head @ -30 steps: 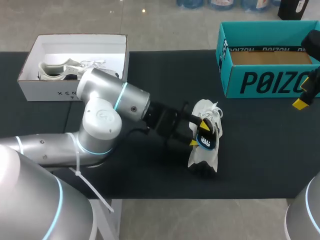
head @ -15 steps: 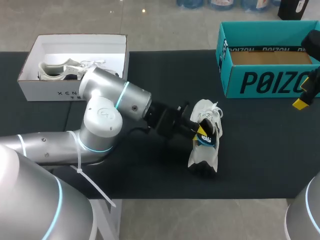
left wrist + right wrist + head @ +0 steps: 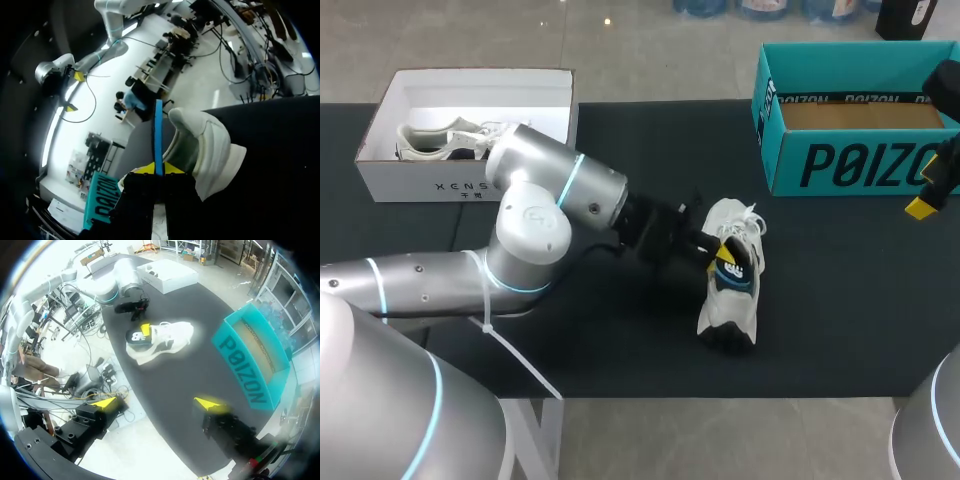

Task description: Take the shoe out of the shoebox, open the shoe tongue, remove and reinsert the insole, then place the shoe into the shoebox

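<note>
Since a second ago the left gripper [image 3: 722,256] has gone from fingers spread around the shoe's collar to fingers pinched narrow on the insole [image 3: 732,276], and its arm has shifted a little toward the far side of the table [image 3: 840,300]. In the left wrist view the insole [image 3: 158,131] shows edge-on as a thin blue strip rising from between the two yellow tips, held from both sides. The white shoe [image 3: 728,310] lies on the black table directly ahead of and under that gripper, with the insole partly in its opening. The teal shoebox [image 3: 850,165] stands well off beyond the shoe. The right gripper [image 3: 157,402] hangs above the table with its fingers wide apart and nothing between them; the teal shoebox is just beside it and the shoe is far ahead. A white shoebox [image 3: 420,185] with a second shoe [image 3: 430,142] inside stands behind the left arm's elbow.
</note>
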`<state>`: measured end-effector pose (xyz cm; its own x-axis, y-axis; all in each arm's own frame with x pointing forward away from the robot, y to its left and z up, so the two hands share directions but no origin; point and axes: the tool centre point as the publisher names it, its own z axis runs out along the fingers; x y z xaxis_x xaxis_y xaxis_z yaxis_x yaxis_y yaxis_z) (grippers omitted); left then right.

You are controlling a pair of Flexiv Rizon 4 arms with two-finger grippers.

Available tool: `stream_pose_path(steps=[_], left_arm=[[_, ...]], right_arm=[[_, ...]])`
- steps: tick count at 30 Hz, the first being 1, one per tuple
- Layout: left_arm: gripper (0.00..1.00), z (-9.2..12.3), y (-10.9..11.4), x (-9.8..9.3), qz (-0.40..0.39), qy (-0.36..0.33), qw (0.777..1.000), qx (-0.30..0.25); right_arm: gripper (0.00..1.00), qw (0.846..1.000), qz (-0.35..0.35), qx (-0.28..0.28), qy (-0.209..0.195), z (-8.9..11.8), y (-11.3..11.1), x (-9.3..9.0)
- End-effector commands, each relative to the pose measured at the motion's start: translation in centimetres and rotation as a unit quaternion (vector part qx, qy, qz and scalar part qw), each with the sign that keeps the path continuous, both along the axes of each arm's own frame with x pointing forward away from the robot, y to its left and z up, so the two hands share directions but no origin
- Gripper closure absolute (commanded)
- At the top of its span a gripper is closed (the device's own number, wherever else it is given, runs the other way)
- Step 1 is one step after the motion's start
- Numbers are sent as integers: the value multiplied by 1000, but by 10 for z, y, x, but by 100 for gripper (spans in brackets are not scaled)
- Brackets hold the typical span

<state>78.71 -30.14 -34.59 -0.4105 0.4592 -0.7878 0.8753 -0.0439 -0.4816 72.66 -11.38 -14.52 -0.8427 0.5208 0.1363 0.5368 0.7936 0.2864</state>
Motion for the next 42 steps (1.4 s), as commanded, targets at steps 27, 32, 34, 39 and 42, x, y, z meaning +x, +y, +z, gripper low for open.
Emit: stream_pose_path(steps=[27,32,34,39,42], left_arm=[[56,11,9,-25,22,15,1000,-6],[95,10,8,-29,14,24,1000,-2],[100,7,10,-29,11,27,1000,0],[100,6,12,-23,2,16,1000,8],[100,6,14,-13,0,1,1000,10]], right_arm=[[0,1000,1,-1,2,0,0,2],[0,1000,1,-1,2,0,0,2],[0,1000,1,-1,2,0,0,2],[0,1000,1,-1,2,0,0,2],[0,1000,1,-1,2,0,0,2]])
